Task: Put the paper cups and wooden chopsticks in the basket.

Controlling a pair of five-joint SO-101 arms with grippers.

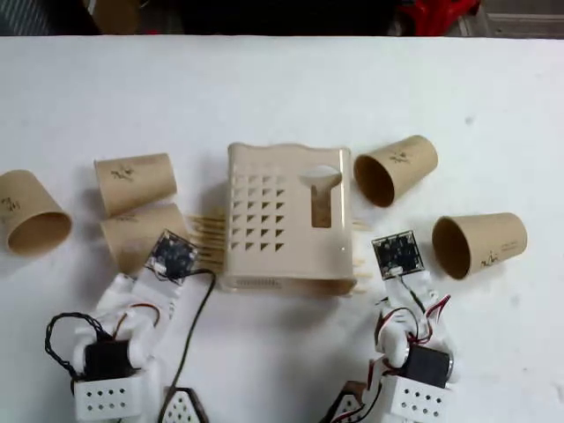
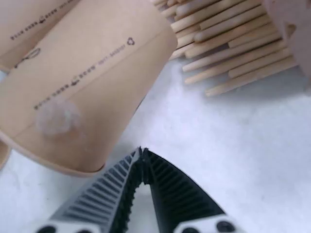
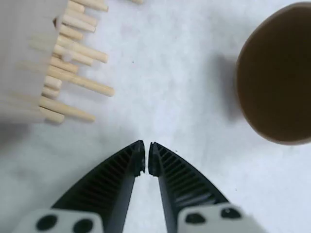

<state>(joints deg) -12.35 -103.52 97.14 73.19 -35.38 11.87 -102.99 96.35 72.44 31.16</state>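
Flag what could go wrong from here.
1. The chopsticks appear to run under the basket; pulling them may drag or tip it.
2. The cup beside the left end effector lies on its side and could roll when nudged.
3. The right end effector is shut, like the left; approaching unopened would only push things.

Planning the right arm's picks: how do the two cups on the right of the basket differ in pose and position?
The farther cup lies close beside the basket's far corner; the nearer cup lies farther out, beside the right gripper. The farther cup's mouth angles toward the basket; the nearer cup's mouth faces the gripper. Both are brown paper cups on their sides, outside the basket.
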